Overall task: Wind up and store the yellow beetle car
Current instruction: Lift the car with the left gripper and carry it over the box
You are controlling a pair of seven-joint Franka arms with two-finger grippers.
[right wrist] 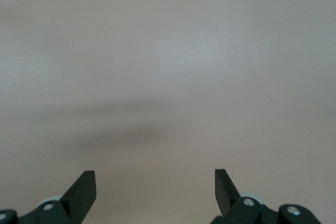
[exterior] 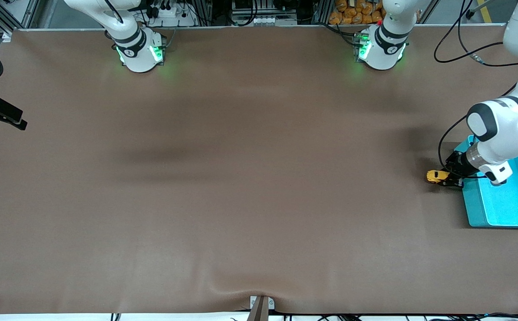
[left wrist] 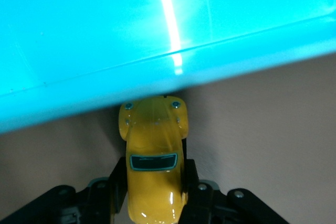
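Nearest the front camera: bare brown counter (exterior: 241, 232), with the turquoise bin (exterior: 504, 214) at the left arm's end. Just beside the bin's outer wall, on the side toward the right arm's end, sits the yellow beetle car (exterior: 435, 176), clamped across its rear flanks by the left tool (exterior: 451, 178). Seen from the left wrist, the car (left wrist: 153, 161) points nose-first at the bin wall (left wrist: 157, 40), nose close to or touching it; cannot tell which, nor whether the wheels rest on the counter or hang just clear of it.

Probably light and rigid, with a glossy rounded shell likely slippery under the fingers (left wrist: 116, 182). Best held as now, across the flat lower sides near the wheels rather than over the domed roof, with modest squeeze only, since small wheels and axles look easy to bend. For winding, wheels need firm counter contact during a backward drag.

Right tool (right wrist: 155, 187) spread wide and holding nothing, waiting over bare counter; at the far left edge of the front view.
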